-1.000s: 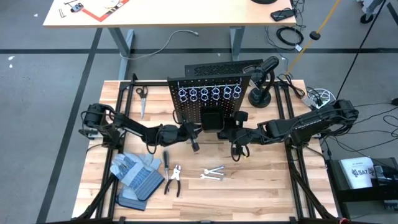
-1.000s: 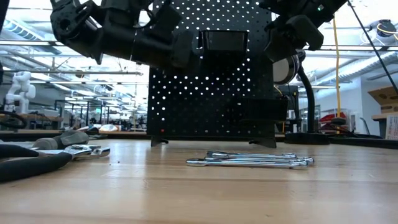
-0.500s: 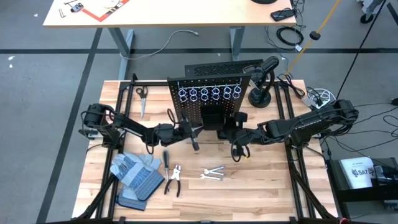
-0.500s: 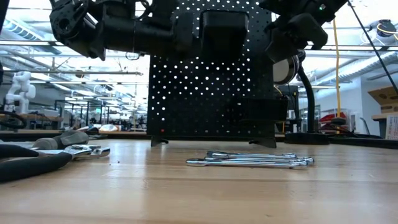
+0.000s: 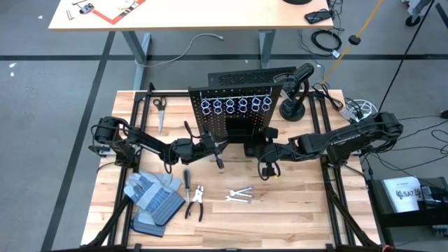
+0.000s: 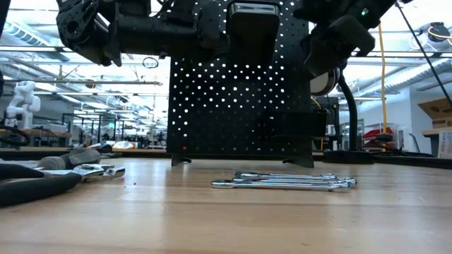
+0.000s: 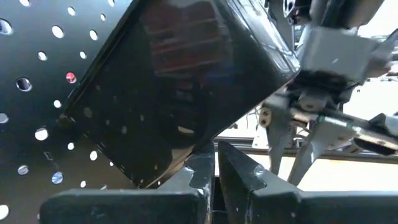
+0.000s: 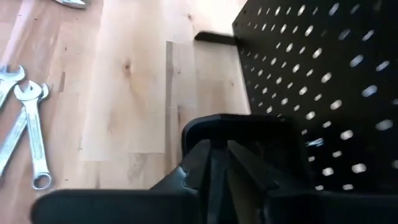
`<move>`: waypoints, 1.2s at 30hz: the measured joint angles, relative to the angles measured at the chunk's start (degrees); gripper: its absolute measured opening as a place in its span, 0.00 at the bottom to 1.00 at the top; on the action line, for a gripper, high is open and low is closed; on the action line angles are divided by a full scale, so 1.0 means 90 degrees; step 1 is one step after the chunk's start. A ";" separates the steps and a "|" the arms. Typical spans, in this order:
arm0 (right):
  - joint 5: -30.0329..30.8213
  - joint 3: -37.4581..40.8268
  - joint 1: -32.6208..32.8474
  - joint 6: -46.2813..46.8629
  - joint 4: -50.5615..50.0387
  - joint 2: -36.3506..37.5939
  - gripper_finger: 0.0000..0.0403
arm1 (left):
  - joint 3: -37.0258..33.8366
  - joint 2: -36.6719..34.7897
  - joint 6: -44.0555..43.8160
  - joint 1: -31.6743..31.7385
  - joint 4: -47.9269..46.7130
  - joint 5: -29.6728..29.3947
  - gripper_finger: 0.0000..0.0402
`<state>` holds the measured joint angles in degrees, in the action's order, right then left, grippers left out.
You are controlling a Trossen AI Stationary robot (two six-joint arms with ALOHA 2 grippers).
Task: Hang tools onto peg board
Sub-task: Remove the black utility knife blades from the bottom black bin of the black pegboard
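Note:
The black peg board (image 5: 234, 115) stands upright at the table's far middle, with silver ring holders (image 5: 236, 105) and a black bin (image 5: 238, 134). My left gripper (image 5: 224, 145) is shut, raised in front of the board, right under that bin (image 7: 186, 81). My right gripper (image 5: 268, 169) is slightly open, pointing down beside the board's right part, above the table. Silver wrenches (image 5: 239, 195), pliers (image 5: 197, 203) and a dark screwdriver (image 5: 187, 180) lie flat on the table. My left gripper's shut fingertips (image 7: 205, 171) stand right at the bin's lower corner (image 7: 202, 146), coming level from the table's left; I cannot tell whether they touch it. My right gripper has a black curved rim (image 8: 242, 124) just beyond its fingertips; I cannot tell whether it touches it.
Grey-and-blue gloves (image 5: 154, 196) lie at the near left. Scissors (image 5: 159, 110) lie at the far left beside the board. A black round-based stand (image 5: 292, 106) sits right of the board. Bare wood lies between the board and the wrenches (image 6: 289, 182).
My left gripper has gone up in front of the board and rolled about its own axis, staying shut. The tools on the table have not moved.

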<state>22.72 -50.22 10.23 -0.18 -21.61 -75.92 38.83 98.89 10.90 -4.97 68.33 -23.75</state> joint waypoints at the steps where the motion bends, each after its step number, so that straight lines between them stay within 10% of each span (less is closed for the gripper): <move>1: -0.0062 0.0000 -0.0058 0.0110 0.0003 -0.0058 0.15 | 0.0000 0.0000 -0.0002 0.0000 0.0001 0.0000 0.08; 36: -0.1046 -0.0005 -0.1061 0.0949 0.0117 -0.1005 0.54 | 0.0000 -0.0001 -0.0007 -0.0002 0.0036 -0.0002 0.08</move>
<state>13.30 -50.26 0.68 8.36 -20.56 -84.96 38.83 98.88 10.83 -4.99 68.65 -23.77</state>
